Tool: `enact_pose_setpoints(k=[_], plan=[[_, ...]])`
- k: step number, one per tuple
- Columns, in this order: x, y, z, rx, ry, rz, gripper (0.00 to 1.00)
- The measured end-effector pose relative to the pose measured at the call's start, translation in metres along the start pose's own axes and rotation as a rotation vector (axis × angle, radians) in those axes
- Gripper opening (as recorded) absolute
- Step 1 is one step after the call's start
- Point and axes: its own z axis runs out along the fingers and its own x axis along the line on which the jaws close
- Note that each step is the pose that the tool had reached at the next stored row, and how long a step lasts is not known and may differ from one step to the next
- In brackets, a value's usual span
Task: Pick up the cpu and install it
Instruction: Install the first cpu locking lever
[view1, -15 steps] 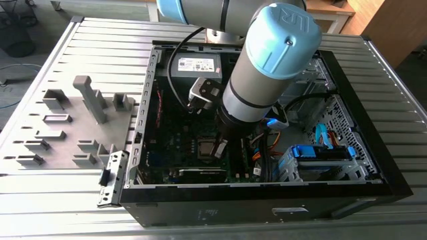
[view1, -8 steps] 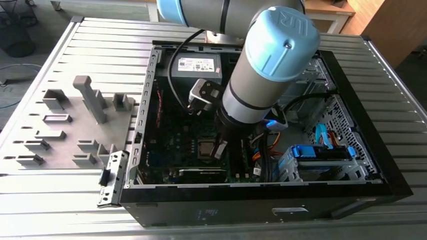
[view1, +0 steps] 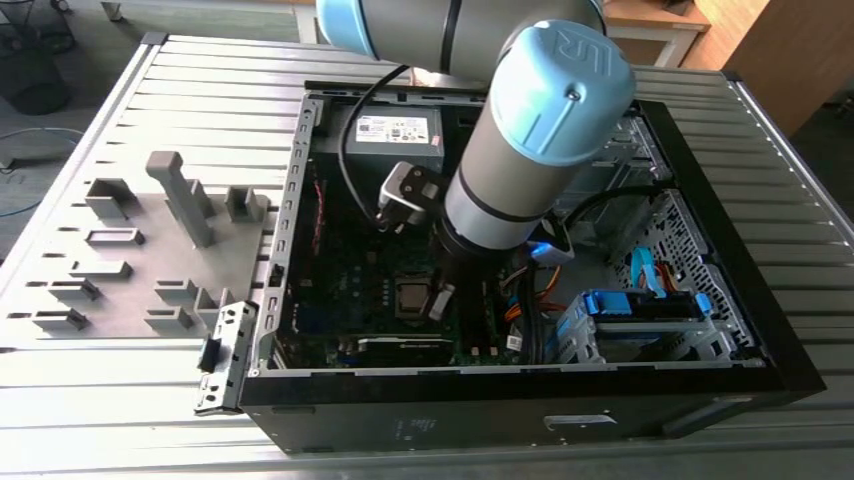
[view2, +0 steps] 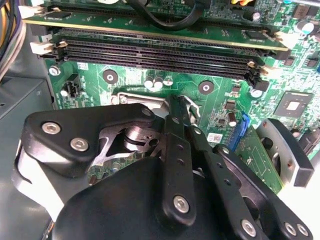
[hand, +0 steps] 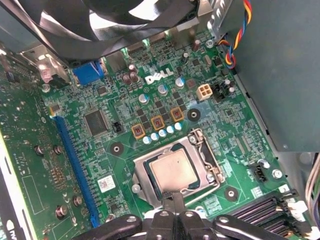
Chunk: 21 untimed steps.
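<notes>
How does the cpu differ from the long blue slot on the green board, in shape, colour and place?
The cpu is a flat silvery-grey square, while the blue slot is a long narrow strip. The cpu lies inside the metal socket frame, while the blue slot stands bare on the green board. In the first wrist view the fingers reach the cpu's edge, while the blue slot lies off to the side. Both sit on the same board.

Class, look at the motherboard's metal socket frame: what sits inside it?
The cpu, pale metal top up, lies flat inside the socket frame. The gripper tips cover its near edge; whatever is underneath the chip is hidden.
</notes>
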Motion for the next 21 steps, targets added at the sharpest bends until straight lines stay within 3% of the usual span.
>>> enact_pose_setpoints(k=[6, 21], plan=[[-0.0009, -0.0020, 0.0019, -0.0016, 0.0101, 0.001, 0.11], [-0.0029, -0.0068, 0.0052, -0.0086, 0.0185, 0.003, 0.11]])
